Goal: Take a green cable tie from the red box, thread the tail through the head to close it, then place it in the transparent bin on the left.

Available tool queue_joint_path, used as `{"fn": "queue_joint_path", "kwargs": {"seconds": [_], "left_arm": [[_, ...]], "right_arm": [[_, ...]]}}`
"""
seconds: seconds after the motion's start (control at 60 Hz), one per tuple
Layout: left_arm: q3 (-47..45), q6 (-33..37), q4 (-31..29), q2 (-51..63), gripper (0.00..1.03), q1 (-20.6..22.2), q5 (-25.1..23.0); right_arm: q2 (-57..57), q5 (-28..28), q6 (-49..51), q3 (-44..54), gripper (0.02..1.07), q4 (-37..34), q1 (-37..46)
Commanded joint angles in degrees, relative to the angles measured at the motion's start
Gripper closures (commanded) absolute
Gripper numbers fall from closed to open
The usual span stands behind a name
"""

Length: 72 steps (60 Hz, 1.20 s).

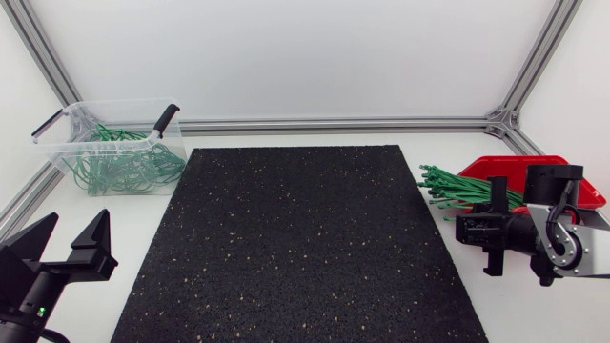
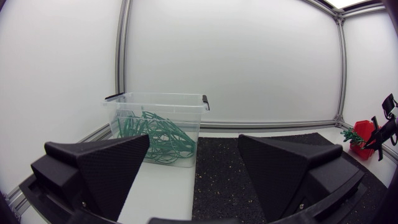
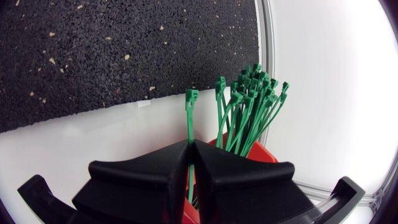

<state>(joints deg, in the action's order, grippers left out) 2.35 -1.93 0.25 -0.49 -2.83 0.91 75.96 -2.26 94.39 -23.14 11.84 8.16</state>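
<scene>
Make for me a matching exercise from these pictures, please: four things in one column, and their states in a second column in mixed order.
Things:
1. left hand
2. right hand
3. transparent bin
4. red box

States:
A. holds straight green ties
B. open, with nothing between the fingers
C. holds looped green ties
D. shut on one green cable tie

Pairs: 1-B, 2-D, 3-C, 4-A

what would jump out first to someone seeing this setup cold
The right pincer, over the red box at the far right, is shut on a single green cable tie, beside a bundle of loose ties fanning out of that box. Far left, the transparent bin already holds a tangle of closed green loops, and the left pincer stands open beside the black mat.
</scene>
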Motion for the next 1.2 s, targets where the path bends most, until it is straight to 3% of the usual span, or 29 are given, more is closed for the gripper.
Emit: {"fn": "queue_joint_path", "kwargs": {"seconds": [0.0,0.633,0.867,1.183], "left_arm": [[-2.2,-0.9,-1.6,-0.1,0.04,0.2,-0.1],[-2.2,-0.9,-1.6,-0.2,0.04,0.5,-0.1],[-2.1,-1.0,-1.6,-0.4,0.04,0.4,-0.1],[-2.2,-0.9,-1.6,-0.3,0.04,0.2,-0.1]], "right_arm": [[-1.2,-0.7,1.1,1.8,1.01,0.5,-0.6],[-11.5,-1.5,-5.4,0.4,1.01,-0.5,-3.2],[-19.4,0.3,-11.4,-2.9,1.02,-8.6,-7.6],[-28.0,1.9,-25.5,-16.5,1.02,-35.4,-19.1]]}}
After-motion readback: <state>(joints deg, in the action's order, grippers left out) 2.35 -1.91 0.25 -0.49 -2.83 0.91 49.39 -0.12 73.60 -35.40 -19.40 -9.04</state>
